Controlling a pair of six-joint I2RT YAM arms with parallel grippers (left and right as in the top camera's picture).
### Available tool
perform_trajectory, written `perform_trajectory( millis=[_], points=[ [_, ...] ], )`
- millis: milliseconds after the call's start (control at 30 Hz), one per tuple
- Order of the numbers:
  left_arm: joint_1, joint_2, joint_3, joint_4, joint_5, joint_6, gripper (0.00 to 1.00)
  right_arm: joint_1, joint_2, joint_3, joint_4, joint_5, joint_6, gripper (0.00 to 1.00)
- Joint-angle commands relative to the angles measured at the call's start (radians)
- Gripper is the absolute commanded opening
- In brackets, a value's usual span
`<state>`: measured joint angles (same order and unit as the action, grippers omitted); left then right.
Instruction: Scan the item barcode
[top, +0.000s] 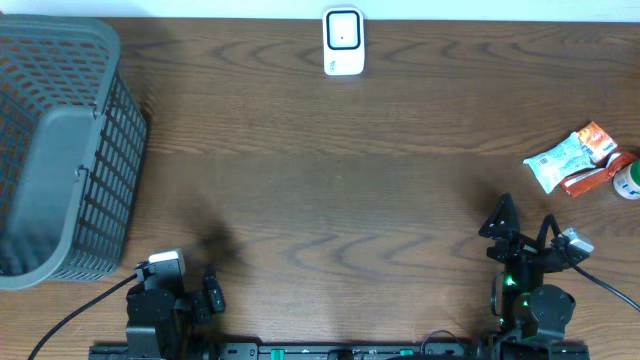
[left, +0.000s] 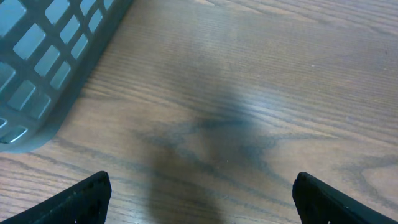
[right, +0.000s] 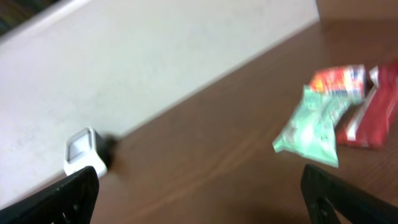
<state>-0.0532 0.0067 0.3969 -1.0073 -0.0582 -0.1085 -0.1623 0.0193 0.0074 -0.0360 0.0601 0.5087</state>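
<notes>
The pale green snack packet was seen at the right edge of the overhead frame, laid flat on the table and touching an orange packet and a red packet; no barcode could be made out. It was judged light, soft and crinkly, with likely slippery film, best taken lightly by a sealed end. The right gripper was held apart and empty at lower right, near the pile but not touching. The scanner was set top centre, well apart. The grey basket was placed upper left; nothing was seen inside. The left gripper was spread wide and empty, near the basket.
</notes>
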Motion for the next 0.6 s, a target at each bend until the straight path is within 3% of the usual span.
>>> perform_trajectory(
  millis=[0,167,333,567],
  points=[
    [0.002,-0.001,-0.001,-0.005,-0.005,-0.009,0.94,0.015,-0.015,-0.002,-0.030,0.010,0.011,0.99],
    [0.002,-0.001,-0.001,-0.005,-0.005,-0.009,0.94,0.134,-0.015,-0.002,-0.031,0.034,-0.020,0.99],
    [0.002,-0.001,-0.001,-0.005,-0.005,-0.009,0.94,0.212,-0.015,-0.002,-0.029,0.049,-0.420,0.99],
    [0.002,-0.001,-0.001,-0.005,-0.005,-0.009,0.94,0.208,-0.015,-0.002,-0.035,0.036,-0.526,0.99]
  ],
)
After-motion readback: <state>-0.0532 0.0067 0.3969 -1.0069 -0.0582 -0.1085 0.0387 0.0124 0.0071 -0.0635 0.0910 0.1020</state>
